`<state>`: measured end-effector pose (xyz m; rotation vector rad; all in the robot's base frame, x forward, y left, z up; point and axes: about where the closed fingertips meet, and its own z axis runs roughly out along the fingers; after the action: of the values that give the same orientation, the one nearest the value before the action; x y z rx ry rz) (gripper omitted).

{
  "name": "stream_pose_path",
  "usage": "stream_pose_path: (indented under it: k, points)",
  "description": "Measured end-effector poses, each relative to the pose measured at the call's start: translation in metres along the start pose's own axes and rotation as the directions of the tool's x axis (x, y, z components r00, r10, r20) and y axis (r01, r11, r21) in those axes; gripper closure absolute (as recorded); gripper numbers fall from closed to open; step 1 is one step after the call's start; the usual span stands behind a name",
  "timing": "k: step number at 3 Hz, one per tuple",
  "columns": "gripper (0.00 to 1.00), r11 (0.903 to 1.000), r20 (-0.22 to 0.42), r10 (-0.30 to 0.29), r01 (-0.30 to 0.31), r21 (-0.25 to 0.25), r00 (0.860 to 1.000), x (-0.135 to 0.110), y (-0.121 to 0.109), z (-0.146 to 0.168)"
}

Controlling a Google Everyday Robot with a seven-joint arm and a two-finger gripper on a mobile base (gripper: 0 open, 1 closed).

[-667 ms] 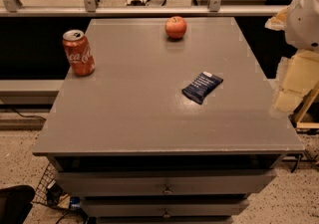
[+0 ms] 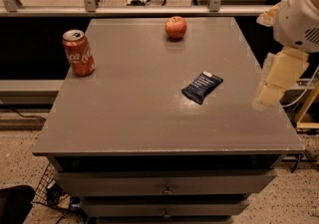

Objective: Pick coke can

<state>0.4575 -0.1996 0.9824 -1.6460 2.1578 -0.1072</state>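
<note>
Coke can (image 2: 78,53) stands upright on the counter (image 2: 149,123), close to its left edge and toward the back, with nothing touching it. The counter is the biggest thing in view: a grey, flat-topped cabinet seen from above and in front, with 2 drawers (image 2: 164,184) stacked under the top, each with a small knob at its middle. Behind it runs a metal rail (image 2: 149,11) with upright posts, and a speckled floor (image 2: 279,208) shows at the bottom corners.

The robot's pale arm (image 2: 299,16) comes in at the upper right corner, beyond the counter's right side. Below it hangs the hand (image 2: 271,86), cream-coloured and pointing down and slightly left. It is seen against the counter's right edge, about midway between front and back. Whether it is open or closed cannot be told. It is well apart from the can, with the whole width of the counter between them.

The can is red-orange with white script on its side and a silver top with the pull tab showing. A dark blue snack packet (image 2: 202,87) lies flat right of the middle, turned at an angle, and is the item nearest the hand. A red apple (image 2: 175,27) sits near the back edge, around the middle, well apart from both can and packet.
</note>
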Motion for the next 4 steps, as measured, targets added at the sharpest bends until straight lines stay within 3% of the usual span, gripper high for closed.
stream_pose_path:
  k: [1,2,3,4]
  points:
    - [0.0,0.9974,0.171,0.056,-0.063,0.034,0.984,-0.046,-0.027,0.027]
    - [0.0,0.9907,0.389,0.111,-0.133,0.028,0.915,-0.102,-0.055,0.053]
    - [0.0,0.9844,0.57,0.156,-0.174,-0.023,0.807,-0.144,-0.056,0.08]
    - [0.0,0.979,0.712,0.166,-0.201,-0.036,0.682,-0.182,-0.058,0.097]
